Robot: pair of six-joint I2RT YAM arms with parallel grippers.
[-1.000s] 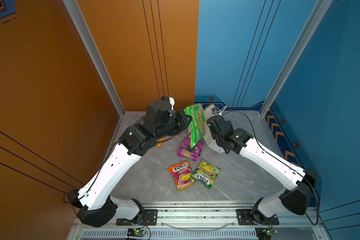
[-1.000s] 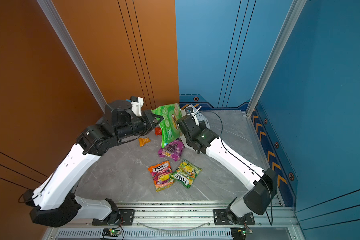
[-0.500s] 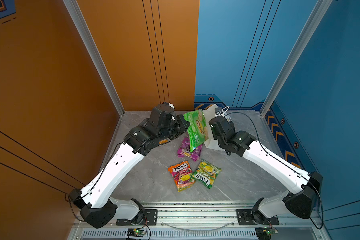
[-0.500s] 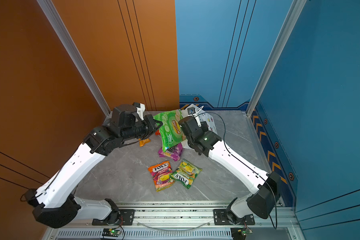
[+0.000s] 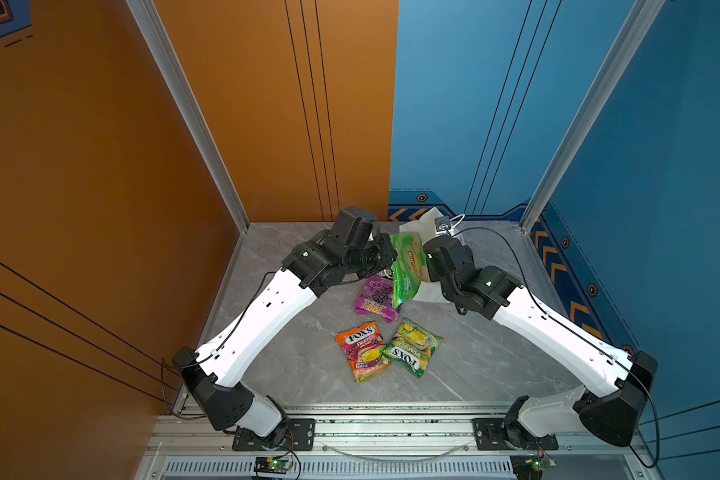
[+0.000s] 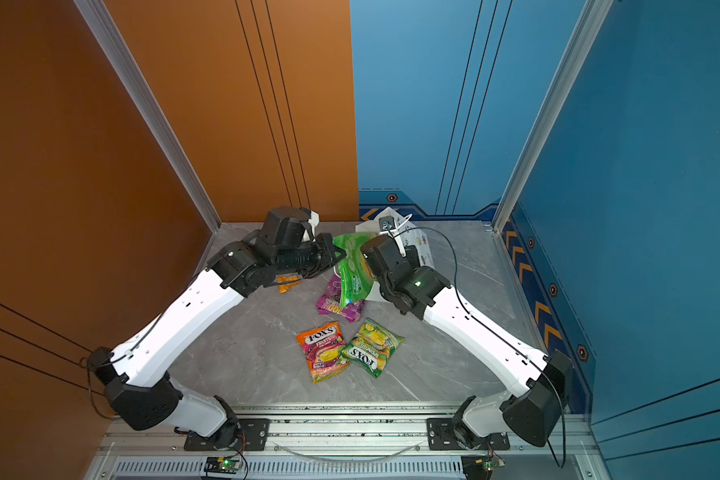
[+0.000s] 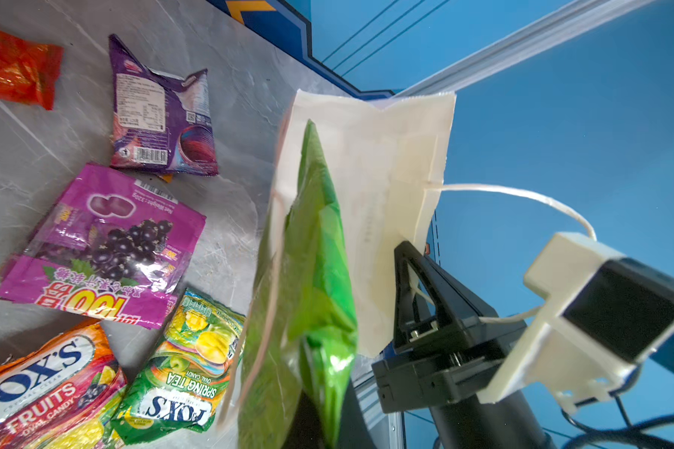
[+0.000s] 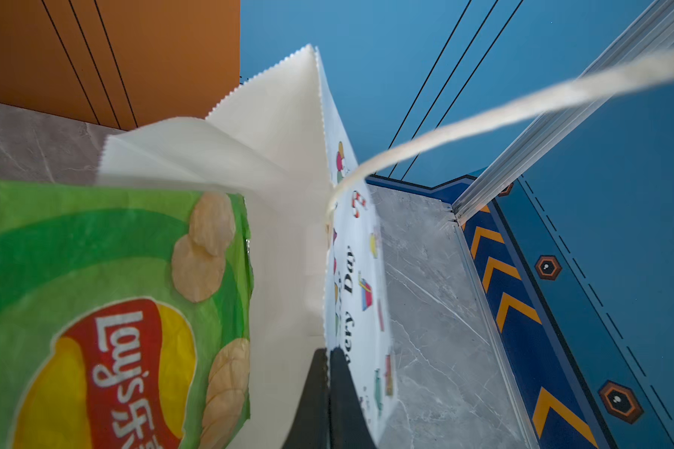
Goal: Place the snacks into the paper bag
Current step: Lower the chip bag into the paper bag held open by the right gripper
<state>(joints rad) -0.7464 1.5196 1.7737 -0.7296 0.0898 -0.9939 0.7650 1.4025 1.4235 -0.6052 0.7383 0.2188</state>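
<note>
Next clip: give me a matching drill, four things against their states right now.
1 Lay's bag
2 paper bag
3 orange FOX'S bag
4 purple grape packet

A wall pinched by the right tool
B flat beside the green FOX'S bag
C held up by the left tool
D flat, partly below the Lay's bag

Pairs: 1-C, 2-A, 3-B, 4-D

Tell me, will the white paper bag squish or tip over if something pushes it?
Probably squishy: the paper bag has thin walls, one curling inward beside the green chip bag. It looks tall and narrow, so a push might tip it; the right gripper pinches its edge, seemingly steadying it.
</note>
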